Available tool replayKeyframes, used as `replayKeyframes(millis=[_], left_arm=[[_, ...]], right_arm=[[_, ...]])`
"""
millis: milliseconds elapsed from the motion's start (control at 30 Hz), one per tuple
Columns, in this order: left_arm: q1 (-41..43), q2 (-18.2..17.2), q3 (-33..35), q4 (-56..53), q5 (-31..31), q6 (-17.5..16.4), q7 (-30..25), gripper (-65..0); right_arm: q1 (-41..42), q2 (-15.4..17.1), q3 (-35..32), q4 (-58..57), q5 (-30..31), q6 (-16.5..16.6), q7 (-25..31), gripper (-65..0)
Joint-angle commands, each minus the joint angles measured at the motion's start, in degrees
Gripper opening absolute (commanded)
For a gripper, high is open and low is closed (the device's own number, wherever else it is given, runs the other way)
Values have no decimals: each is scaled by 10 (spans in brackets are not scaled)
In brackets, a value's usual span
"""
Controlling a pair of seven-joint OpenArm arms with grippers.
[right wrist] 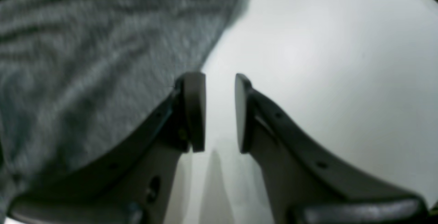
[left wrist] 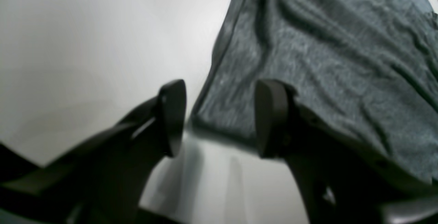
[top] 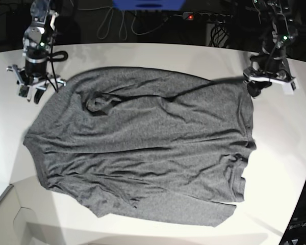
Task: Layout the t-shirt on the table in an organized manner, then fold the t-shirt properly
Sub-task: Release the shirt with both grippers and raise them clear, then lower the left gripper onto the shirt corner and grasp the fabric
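The dark grey t-shirt (top: pixel 143 148) lies spread across the white table (top: pixel 290 153), mostly flat but rumpled, with creases running through the body and a bunched fold near the collar area.

The left gripper (left wrist: pixel 219 118) hangs at a corner of the shirt, well above the tabletop. Its jaws stand well apart with nothing between them: one finger (left wrist: pixel 172 114) sits over bare white table, the other over the cloth, and the shirt's hemmed edge runs away from the gap between them. Whether the fingertip on the cloth side touches the fabric cannot be told. In the base view this gripper (top: pixel 256 87) is at the shirt's far corner.

The right gripper (right wrist: pixel 220 113) is at the opposite far edge of the shirt (right wrist: pixel 85 63). Its jaws are parted by a narrower gap, holding nothing; only bare table (right wrist: pixel 325 63) shows between the pads. The shirt lies beside and behind one finger (right wrist: pixel 193 111), and the other finger is over the table. In the base view it (top: pixel 33 92) sits just beside the shirt's edge.
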Motion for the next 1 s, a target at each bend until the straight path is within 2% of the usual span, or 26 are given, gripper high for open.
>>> replayKeyframes(millis=[0, 400, 533, 567, 633, 767, 967], left_arm=[[2, -5, -1, 5, -1, -4, -10, -334], [-25, 0, 0, -82, -1, -4, -10, -339], [-38, 0, 21, -88, -1, -4, -14, -343], [-45, 0, 25, -97, -1, -4, -12, -359], [-58, 0, 35, -111, -1, -4, -11, -434], [-60, 0, 45, -112, -7, -5, -12, -649], [-57, 0, 45, -52, -9, -5, -11, -650]], right_arm=[[2, 5, 3, 13, 1, 0, 18, -494], [-31, 5, 4, 20, 1, 0, 19, -494], [-38, 5, 4, 20, 1, 0, 19, -494], [-39, 5, 4, 20, 1, 0, 19, -494], [-39, 5, 4, 21, 1, 0, 19, -494], [-40, 5, 4, 21, 1, 0, 19, -494], [-51, 6, 4, 29, 1, 0, 20, -494]])
